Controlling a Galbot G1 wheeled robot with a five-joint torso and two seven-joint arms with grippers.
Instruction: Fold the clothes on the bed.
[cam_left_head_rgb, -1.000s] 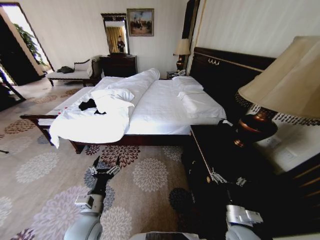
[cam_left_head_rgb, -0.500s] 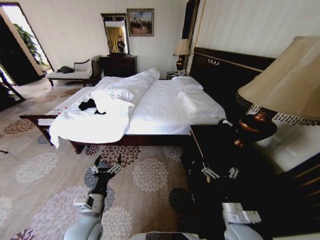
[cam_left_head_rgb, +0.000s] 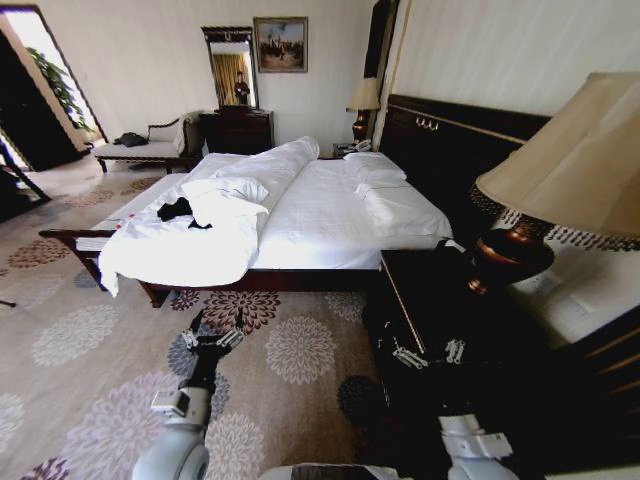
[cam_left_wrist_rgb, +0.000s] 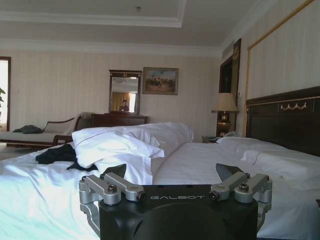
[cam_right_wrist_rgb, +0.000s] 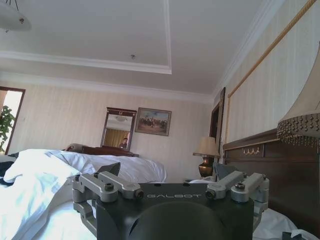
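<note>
The clothes (cam_left_head_rgb: 178, 210), a crumpled black garment, lie on the bed (cam_left_head_rgb: 320, 210) near its foot end, beside a heap of white duvet. In the left wrist view the clothes (cam_left_wrist_rgb: 60, 154) show as a dark patch on the white sheet of the bed (cam_left_wrist_rgb: 200, 160), well beyond the fingertips. My left gripper (cam_left_head_rgb: 212, 332) (cam_left_wrist_rgb: 172, 172) is open and empty, above mattress height over the carpet in front of the bed's side. Over the dark nightstand, my right gripper (cam_left_head_rgb: 428, 352) (cam_right_wrist_rgb: 167, 171) is open too, holding nothing.
A dark nightstand (cam_left_head_rgb: 430, 300) with a large bedside lamp (cam_left_head_rgb: 560, 170) stands close on the right. The tall dark headboard (cam_left_head_rgb: 460, 140) lines the right wall. A chaise (cam_left_head_rgb: 145, 150) and a dresser with mirror (cam_left_head_rgb: 238, 125) stand across the room. Floral carpet (cam_left_head_rgb: 90, 340) lies before the bed.
My right gripper has shifted a little to the left over the nightstand. The left arm and the clothes have hardly moved.
</note>
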